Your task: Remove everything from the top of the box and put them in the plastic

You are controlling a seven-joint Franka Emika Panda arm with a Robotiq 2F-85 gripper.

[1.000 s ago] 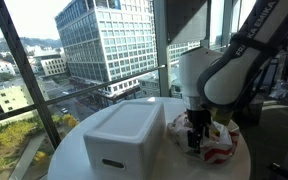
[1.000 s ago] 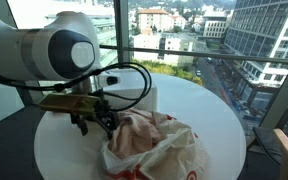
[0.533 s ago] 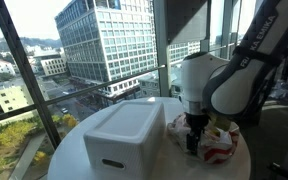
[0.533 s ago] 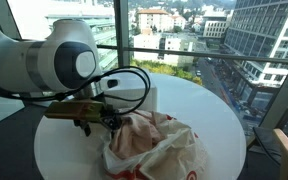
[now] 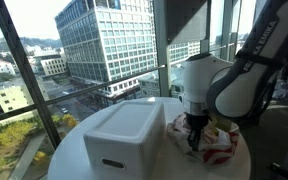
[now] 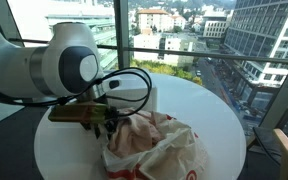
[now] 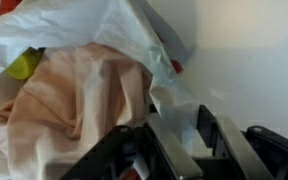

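A white box (image 5: 124, 135) with a bare lid stands on the round white table (image 5: 69, 152). Beside it lies the crumpled plastic bag (image 5: 220, 142) (image 6: 156, 146) with red print. My gripper (image 5: 193, 141) (image 6: 106, 125) points down at the bag's rim. In the wrist view a flap of the translucent bag (image 7: 79, 35) runs between my gripper's (image 7: 191, 140) fingers, which stand narrowed with a slim gap showing. Whether the pads pinch the film is unclear. Inside the bag lie a beige cloth-like thing (image 7: 79, 110) and something yellow-green (image 7: 24, 65).
Tall glass windows (image 5: 44, 60) with dark frames close in the table on the far side. The table's edge (image 6: 234, 130) curves close behind the bag. My arm's bulky white joint (image 6: 69, 60) hangs over the bag side of the table.
The fingers have drawn in from wide apart to a narrow gap around the bag's rim. The wrist has settled slightly toward the bag.
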